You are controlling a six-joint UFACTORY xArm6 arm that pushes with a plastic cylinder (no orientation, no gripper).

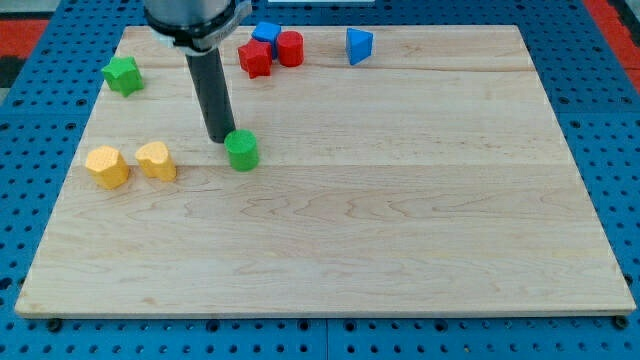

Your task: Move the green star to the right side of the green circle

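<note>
The green star lies near the board's upper left corner. The green circle is a short cylinder left of the board's middle. My tip stands just left of the green circle, very close to it or touching it. The rod rises from there to the arm at the view's top. The star is well to the upper left of my tip and of the circle.
Two yellow blocks, a rounded one and a heart, lie at the left. A red star-like block, a red cylinder and a blue block cluster at the top. A blue wedge lies right of them. The wooden board sits on a blue pegboard.
</note>
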